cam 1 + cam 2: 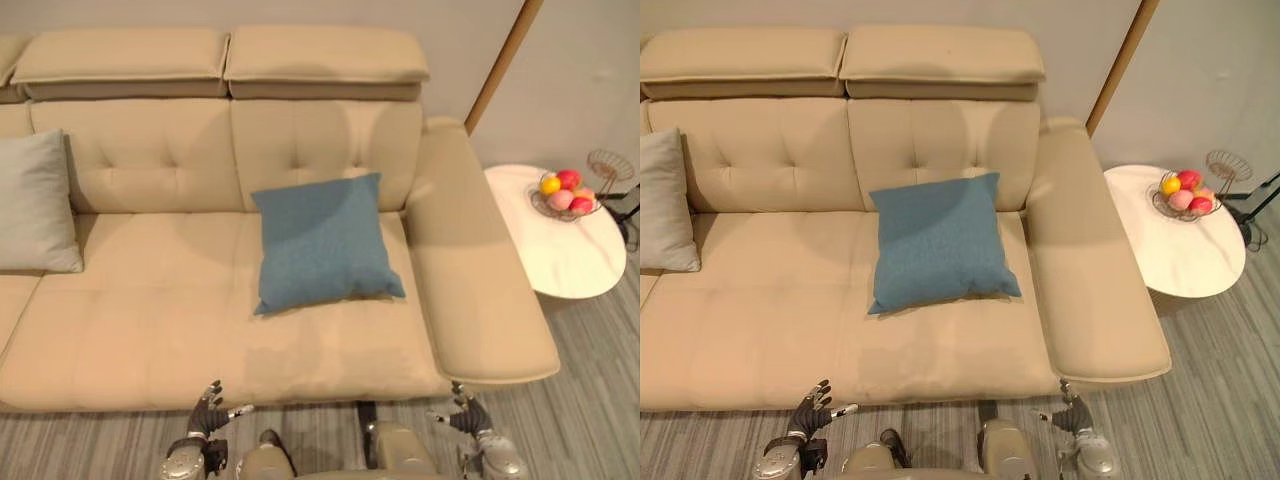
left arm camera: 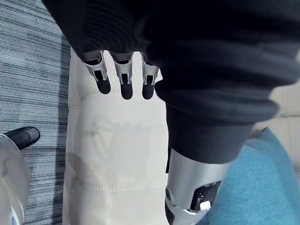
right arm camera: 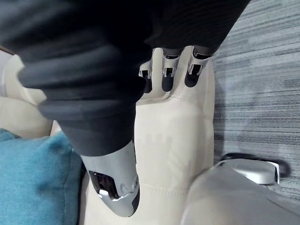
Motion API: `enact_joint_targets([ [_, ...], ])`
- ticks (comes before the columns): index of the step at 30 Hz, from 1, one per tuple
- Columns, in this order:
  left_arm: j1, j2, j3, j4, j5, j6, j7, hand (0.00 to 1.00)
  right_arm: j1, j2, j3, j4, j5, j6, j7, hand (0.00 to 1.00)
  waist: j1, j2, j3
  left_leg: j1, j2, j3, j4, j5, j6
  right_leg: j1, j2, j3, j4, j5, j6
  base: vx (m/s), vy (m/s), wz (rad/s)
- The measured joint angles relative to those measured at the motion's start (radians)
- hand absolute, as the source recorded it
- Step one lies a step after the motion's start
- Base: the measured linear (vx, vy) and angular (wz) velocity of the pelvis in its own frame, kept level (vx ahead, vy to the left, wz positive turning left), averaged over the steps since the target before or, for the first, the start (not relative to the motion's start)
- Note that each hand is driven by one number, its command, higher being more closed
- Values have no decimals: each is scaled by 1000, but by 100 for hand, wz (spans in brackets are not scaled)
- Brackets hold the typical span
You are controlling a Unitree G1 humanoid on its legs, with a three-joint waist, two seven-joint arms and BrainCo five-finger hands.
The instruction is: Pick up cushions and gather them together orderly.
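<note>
**A:** What does the left eye view give?

**B:** A beige sofa (image 1: 150, 330). A blue cushion (image 1: 325, 243) leans against the backrest on its right-hand seat. A grey cushion (image 1: 35, 203) is propped at the far left, cut by the frame edge. The two are well apart. Past the right armrest stands a round white side table (image 1: 570, 265) carrying a wire bowl (image 1: 566, 197) of what looks like fruit.

**A:** And the robot's hands?

**B:** The left hand (image 1: 207, 412) and the right hand (image 1: 462, 412) hang low before the sofa's front edge, by the striped grey floor (image 1: 590, 420). Their fingers are loosely spread, with nothing in either.

**A:** The right eye view?

**B:** It shows the same layout. The blue cushion (image 1: 940, 243) lies clear of both hands.

**A:** The left wrist view?

**B:** The left hand's fingers (image 2: 123, 84) run out straight over the sofa's front edge, thumb apart, gripping nothing. A corner of the blue cushion (image 2: 262, 187) shows beside the thumb.

**A:** The right wrist view?

**B:** The right hand's fingers (image 3: 166, 77) are likewise extended over the pale seat edge and empty. The blue cushion (image 3: 33, 183) lies off beside the thumb.
</note>
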Motion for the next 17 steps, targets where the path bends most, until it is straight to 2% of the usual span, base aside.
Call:
enact_joint_targets([
  [1, 5, 2, -2, -2, 0, 0, 5, 0, 2, 4, 8, 16, 0, 0, 0, 0, 0, -18, -11, -13, -10, -21, 12, 3, -5, 16, -24, 8, 79, -31, 26, -104, -288, 61],
  [2, 6, 8, -1, -4, 0, 4, 16, 0, 3, 5, 12, 31, 0, 0, 0, 0, 2, -40, -20, -27, -20, -41, 26, 11, -18, 28, -33, 17, 93, -65, 53, -128, -275, 58],
  [3, 4, 8, 7, -4, 0, 7, 18, 0, -2, 2, 11, 39, 1, 0, -2, 0, 2, -43, -20, -28, -25, -58, 25, 19, -26, 33, -28, 17, 73, -79, 59, -96, -224, 34],
  [4, -4, -21, 6, -4, -1, 15, 17, 0, -15, -11, 5, 48, 3, -1, -7, 0, 22, -23, -31, -45, -16, -77, -21, 64, -23, 55, 1, 1, -36, -93, 57, -134, -177, -2],
  [5, -1, -42, 6, -8, -3, 14, 19, 0, -34, -25, 1, 45, 18, -5, -18, 0, 46, -4, -43, -82, -4, -75, -63, 111, -19, 72, 24, 3, -134, -114, 24, -184, -174, -10],
  [6, -7, -43, 5, -14, -3, 13, 21, 0, -45, -26, -3, 40, 27, -6, -25, 0, 48, -4, -41, -102, -8, -76, -71, 132, -36, 60, 23, -1, -170, -133, -9, -245, -219, 10],
  [7, -34, -49, 4, -7, -3, 16, 27, 0, -81, -32, -13, 48, 31, -4, -34, 0, 46, 10, -11, -142, -6, -94, -83, 164, -43, 42, 30, -15, -198, -150, -57, -284, -225, 36],
  [8, -37, -56, 2, -10, -4, 18, 37, 0, -95, -39, -16, 51, 31, 1, -44, 0, 43, 40, 6, -154, 13, -116, -111, 196, -54, 36, 54, -39, -212, -130, -73, -294, -201, 35],
  [9, -31, -56, 3, -14, -5, 18, 40, 0, -90, -38, -16, 50, 32, 2, -46, 0, 42, 48, 2, -155, 19, -122, -141, 196, -61, 29, 57, -55, -220, -119, -88, -306, -139, 32],
  [10, -29, -56, 4, -21, -5, 18, 44, 0, -82, -32, -22, 49, 37, 3, -48, 0, 44, 42, 6, -154, 25, -125, -155, 171, -66, 32, 50, -78, -253, -96, -116, -219, -70, 33],
  [11, -30, -56, 3, -26, -5, 18, 44, 0, -80, -25, -35, 48, 42, 2, -48, 0, 40, 33, 11, -169, 25, -125, -115, 162, -48, 33, 42, -89, -263, -93, -124, -238, -80, 43],
  [13, -25, -60, 1, -53, -4, 18, 40, 0, -72, -11, -67, 45, 55, 3, -61, 0, 41, 15, 17, -183, 10, -130, 117, 111, -7, 33, 20, -101, -290, -65, -132, -206, -66, 32],
  [14, -26, -62, -2, -55, -4, 18, 38, 0, -65, -7, -76, 26, 62, 3, -68, 0, 41, 23, 11, -155, 4, -130, 177, 25, -7, 40, 21, -109, -313, -44, -126, -147, 2, 20],
  [16, -29, -63, -2, -52, -4, 18, 37, 0, -63, -3, -83, 25, 62, 2, -68, 0, 39, 27, 10, -83, -14, -131, 136, -41, -18, 39, 24, -111, -340, -17, -115, -116, 76, 9],
  [17, -35, -65, -5, -45, -4, 18, 37, 0, -71, -3, -89, 34, 62, 2, -68, 0, 29, 41, 1, -26, -37, -128, -6, -52, -32, 43, 29, -114, -383, 11, -88, -103, 78, 2],
])
